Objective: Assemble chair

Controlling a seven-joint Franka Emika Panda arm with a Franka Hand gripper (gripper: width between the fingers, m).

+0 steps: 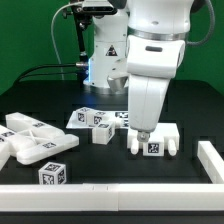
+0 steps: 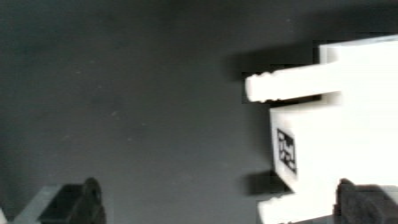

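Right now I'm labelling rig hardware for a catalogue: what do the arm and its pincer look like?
The glossy white, rounded robot arm has a silver ring at one joint. Its white pincer ends in two slim dark fingers. No markings are legible.

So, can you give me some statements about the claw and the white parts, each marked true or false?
1. The claw is open and empty. True.
2. All the parts are already joined. False: they lie loose, for example the flat panels and the small block.
3. The pegged part lies right by the claw. True.
4. The table is white. False: it is black; only the parts are white.
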